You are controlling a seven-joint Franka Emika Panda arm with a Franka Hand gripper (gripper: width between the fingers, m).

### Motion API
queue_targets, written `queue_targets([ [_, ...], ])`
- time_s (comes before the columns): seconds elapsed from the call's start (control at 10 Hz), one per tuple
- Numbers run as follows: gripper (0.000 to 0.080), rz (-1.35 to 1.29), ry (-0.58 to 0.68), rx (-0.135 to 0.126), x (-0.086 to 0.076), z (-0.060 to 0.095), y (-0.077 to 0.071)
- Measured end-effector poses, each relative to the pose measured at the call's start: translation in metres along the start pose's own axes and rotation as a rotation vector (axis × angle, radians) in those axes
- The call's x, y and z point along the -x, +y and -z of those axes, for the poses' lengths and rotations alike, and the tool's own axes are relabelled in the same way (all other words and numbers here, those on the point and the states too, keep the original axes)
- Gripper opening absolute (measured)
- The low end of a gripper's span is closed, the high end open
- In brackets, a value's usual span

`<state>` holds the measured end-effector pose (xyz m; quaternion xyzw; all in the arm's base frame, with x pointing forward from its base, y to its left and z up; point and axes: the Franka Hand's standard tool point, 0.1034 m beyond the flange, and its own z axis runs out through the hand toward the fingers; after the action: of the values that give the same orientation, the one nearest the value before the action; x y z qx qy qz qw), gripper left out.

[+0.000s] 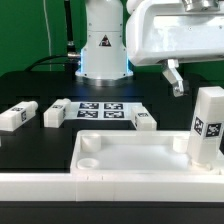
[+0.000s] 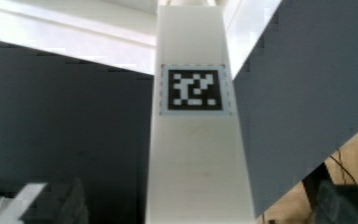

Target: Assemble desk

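The two-finger gripper (image 1: pixel 176 80), jaws spread and empty, hangs just above the small white tagged block leg (image 1: pixel 208 125), which stands upright, long axis vertical, at the right end of the white plastic rimmed tray-like desk top (image 1: pixel 140 158).

The white arm (image 1: pixel 104 40) stands at the top middle of the exterior view. Its big white wrist (image 1: pixel 170 35) fills the upper right corner. The gripper (image 1: pixel 200 82) points down at a slant from it. One silvery finger (image 1: pixel 175 78) hangs below, a bit tilted. The other finger is out of sight there. The jaws are spread wide and squeeze nothing.
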<state>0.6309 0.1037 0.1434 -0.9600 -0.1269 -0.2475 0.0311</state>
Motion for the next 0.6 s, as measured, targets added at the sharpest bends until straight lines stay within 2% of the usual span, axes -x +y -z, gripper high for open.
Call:
queue_targets([
  [0.4,0.0649,0.007,-0.031,-0.004,-0.017,0.028,0.000],
  [0.6,0.0649,0.007,-0.055,-0.009,-0.015,0.027,-0.001],
])
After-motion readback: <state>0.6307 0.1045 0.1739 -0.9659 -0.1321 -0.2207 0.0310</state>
